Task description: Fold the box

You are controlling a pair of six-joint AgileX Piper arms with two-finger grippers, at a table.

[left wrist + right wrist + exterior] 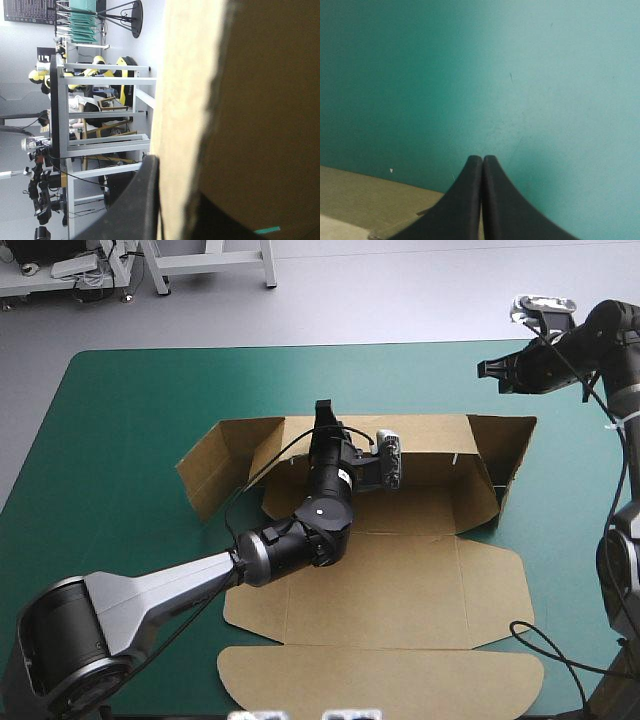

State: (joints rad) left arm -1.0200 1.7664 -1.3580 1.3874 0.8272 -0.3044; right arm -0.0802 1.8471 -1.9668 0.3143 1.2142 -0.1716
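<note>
Leftward, reaching elbow-bent over the box (pixel 400 580), pinching its raised back wall in the left jaws; rightward, hovering beyond its far corner, right jaws pressed together.

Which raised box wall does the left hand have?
The long far wall: the left hand is clamped over its top edge. The left end flap and right end flap stand free.

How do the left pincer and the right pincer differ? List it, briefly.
The left pincer grips the far wall of the box; the right pincer is shut on nothing. The left sits at the box's top edge; the right hangs over the teal-green cover beside it. Both are black.
</note>
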